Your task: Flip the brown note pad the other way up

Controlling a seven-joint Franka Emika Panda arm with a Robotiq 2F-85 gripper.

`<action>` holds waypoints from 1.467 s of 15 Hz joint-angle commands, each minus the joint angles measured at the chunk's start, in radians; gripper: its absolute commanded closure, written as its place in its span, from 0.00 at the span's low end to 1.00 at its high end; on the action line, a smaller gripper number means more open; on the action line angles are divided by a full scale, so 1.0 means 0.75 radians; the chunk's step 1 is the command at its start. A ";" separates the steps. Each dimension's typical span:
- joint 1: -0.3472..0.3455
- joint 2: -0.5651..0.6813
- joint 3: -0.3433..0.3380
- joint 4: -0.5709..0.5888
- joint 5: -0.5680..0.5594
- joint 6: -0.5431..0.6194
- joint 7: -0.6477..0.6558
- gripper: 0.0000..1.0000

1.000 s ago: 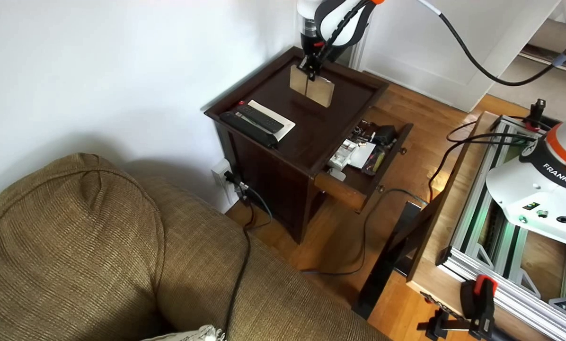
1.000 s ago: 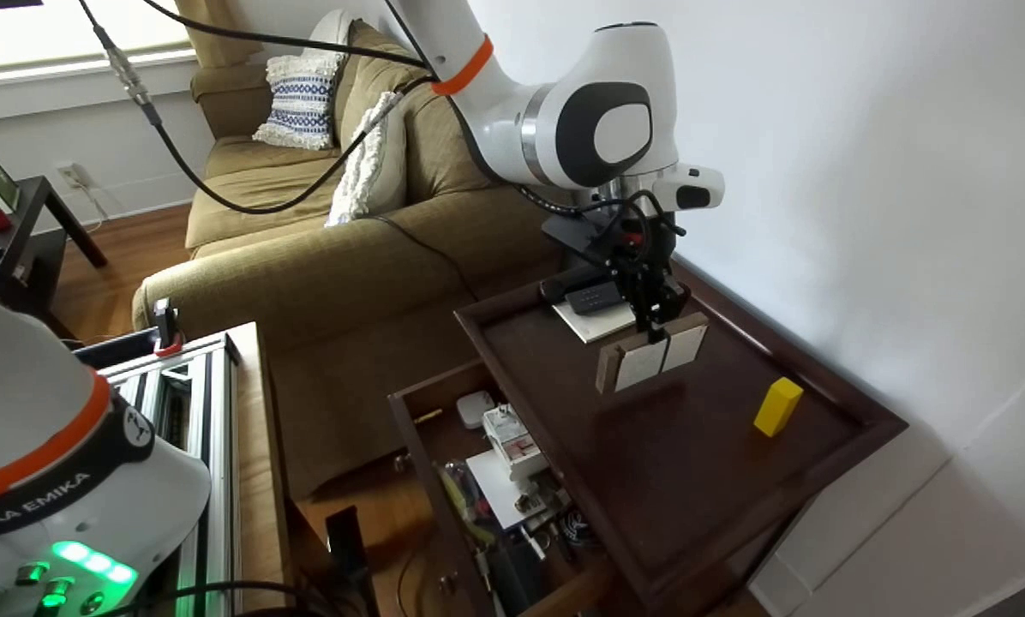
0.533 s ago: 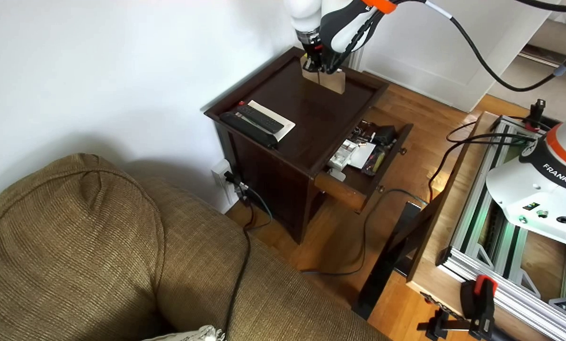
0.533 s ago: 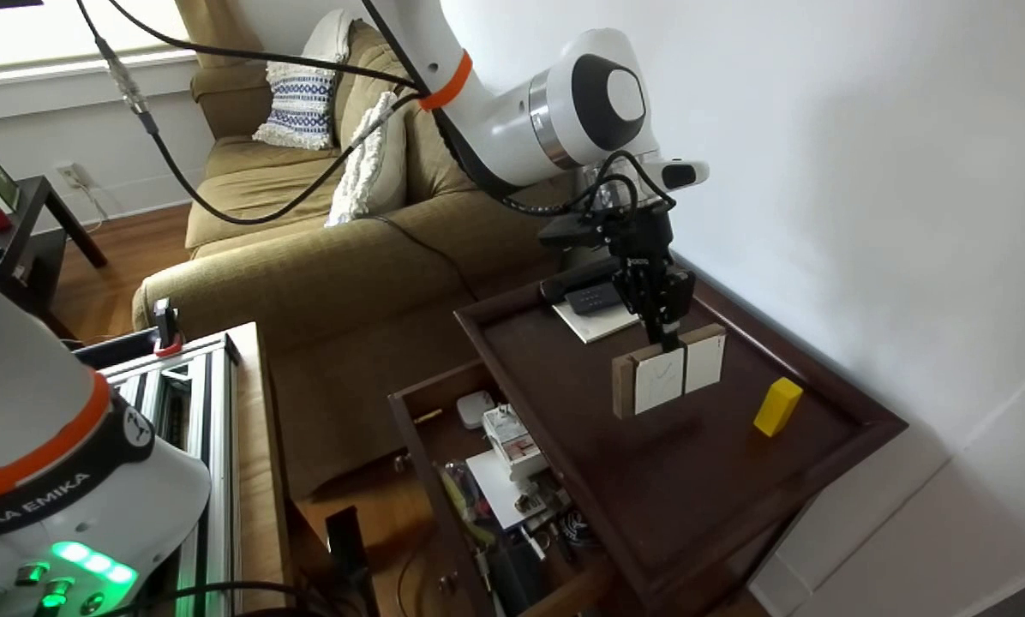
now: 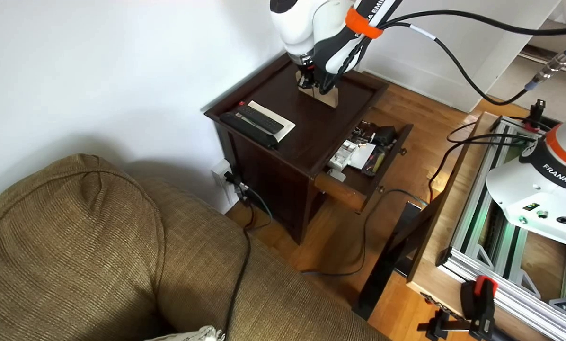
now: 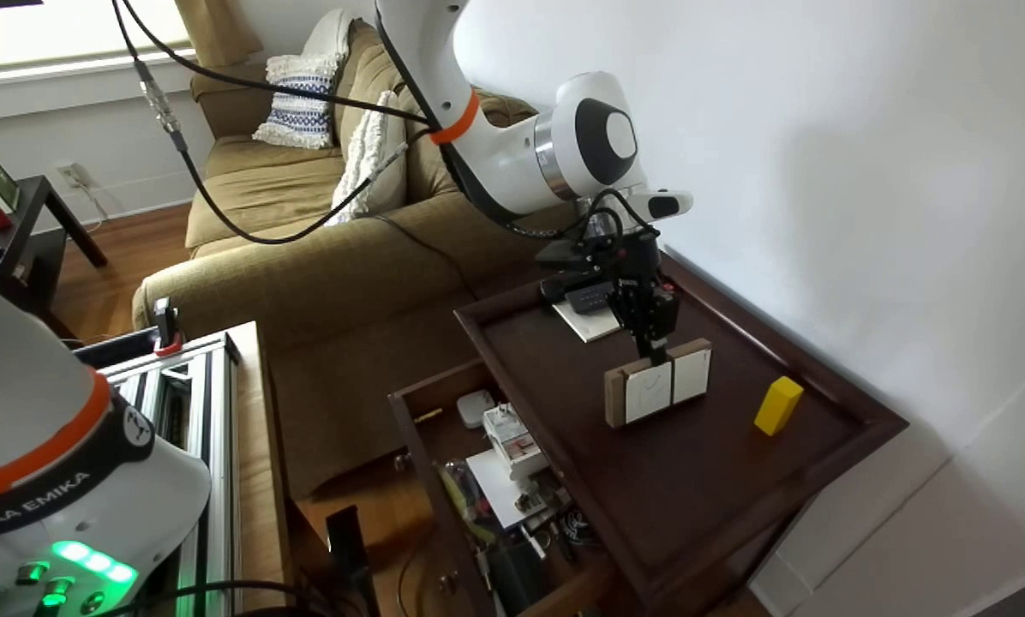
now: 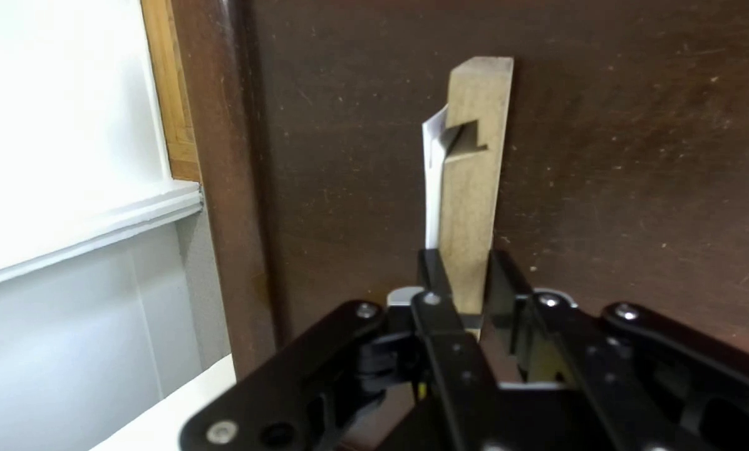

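The brown note pad stands on its long edge over the dark side table (image 6: 701,506). Its cream face (image 6: 691,374), with a dark band round it, shows in an exterior view; its tan face (image 5: 329,97) shows in an exterior view. In the wrist view I see the pad's narrow tan edge (image 7: 471,207), with white paper on its left side. My gripper (image 7: 464,269) is shut on the middle of the pad, one finger on each face. It points down in both exterior views (image 6: 656,353). The pad's lower edge is at or just above the tabletop; I cannot tell whether it touches.
A yellow block (image 6: 778,407) stands on the table near the pad. A white slab (image 5: 287,127) with dark remotes (image 5: 259,118) lies at the table's other end. The table has a raised rim (image 5: 347,138). An open drawer (image 6: 512,467) full of small things juts out below.
The arm first carried the upright pad away from the remotes, then lowered it and shifted it slightly back toward them. The pad stays in the gripper throughout.
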 commanded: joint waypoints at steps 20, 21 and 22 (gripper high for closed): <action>-0.526 -0.144 0.483 0.122 1.013 -0.413 -0.887 0.00; -0.560 -0.166 0.489 0.128 1.077 -0.474 -0.942 0.00; -0.590 -0.202 0.487 0.115 1.140 -0.501 -0.979 0.00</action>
